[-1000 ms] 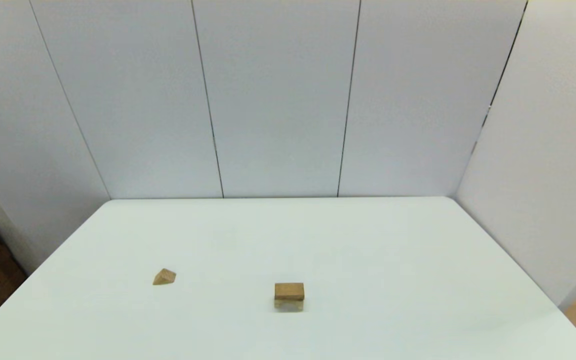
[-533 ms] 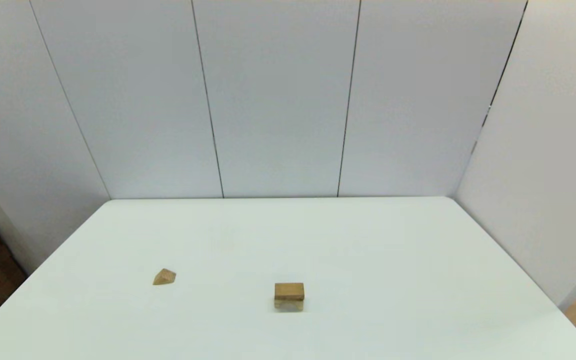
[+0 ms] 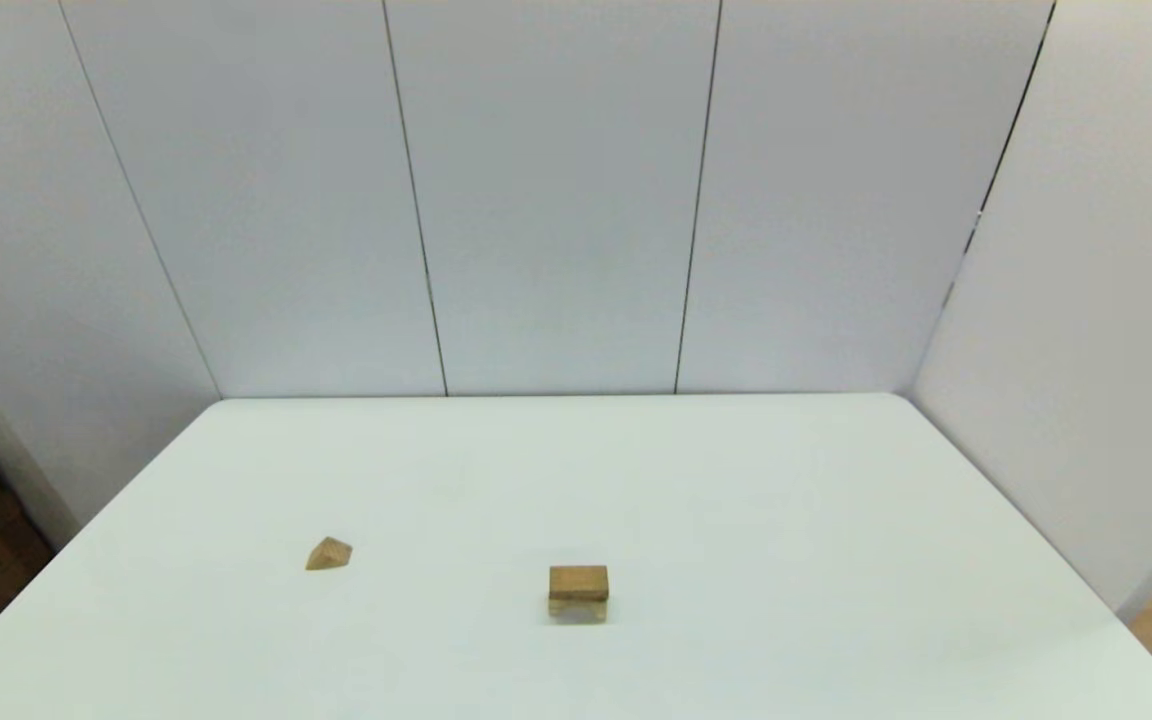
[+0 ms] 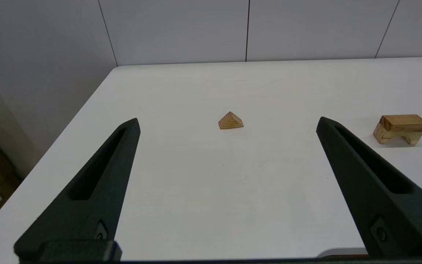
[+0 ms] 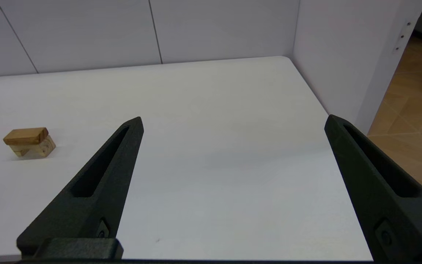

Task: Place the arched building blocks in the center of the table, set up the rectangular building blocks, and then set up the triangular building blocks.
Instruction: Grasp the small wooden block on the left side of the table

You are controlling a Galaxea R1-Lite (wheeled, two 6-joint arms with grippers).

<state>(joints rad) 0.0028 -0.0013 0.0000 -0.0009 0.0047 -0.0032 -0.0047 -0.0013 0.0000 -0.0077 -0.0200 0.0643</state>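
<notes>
Only the wedge is left to place

Already the arched building block (image 4: 398,136) stands near the middle of the surface (image 3: 736,500) with its hollow facing down, and the rectangular building block (image 4: 403,123) lies flat on top of it, touching it and roughly lined up along its length. In the head view the pair reads as one small stack (image 3: 578,593). The triangular building block (image 4: 230,120) sits alone on the surface, ridge up, well apart from the stack and toward the robot's left.

Judging from this layout, the first two steps look done and the third is in hand. The next move calls for the left end effector (image 4: 227,124) to travel forward to the wedge, close on its sloping or end faces, lift it, and set it on the slab without nudging the stack.

The left end effector hangs above the near part of the surface, spread wide and grasping nothing, with the wedge framed between its fingers farther off. The right end effector (image 5: 233,123) is likewise spread and empty, over the right side of the surface, well apart from the stack.

No brand or writing on the blocks or surface can be read.
</notes>
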